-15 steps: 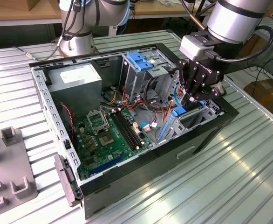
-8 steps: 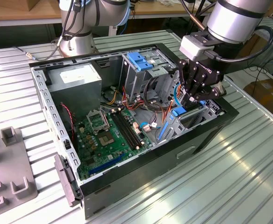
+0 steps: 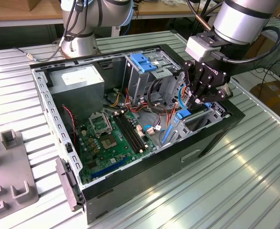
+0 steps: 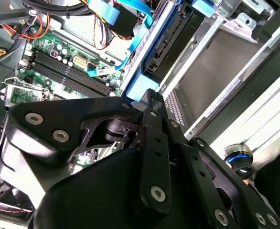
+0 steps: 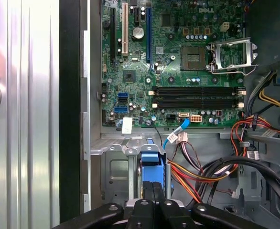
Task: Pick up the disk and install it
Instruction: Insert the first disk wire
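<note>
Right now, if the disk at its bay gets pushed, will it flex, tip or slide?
The disk is probably stiff: its dark body and long blue rail look solid in the second wrist view. It should slide rather than tip, since metal bay walls flank it. The shut gripper sits at its blue end, so a push seems centred.

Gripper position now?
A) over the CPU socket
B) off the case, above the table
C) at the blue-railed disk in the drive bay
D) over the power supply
C: in the first wrist view the gripper sits at the blue end of the disk, past the edge of the motherboard rather than over it.
</note>
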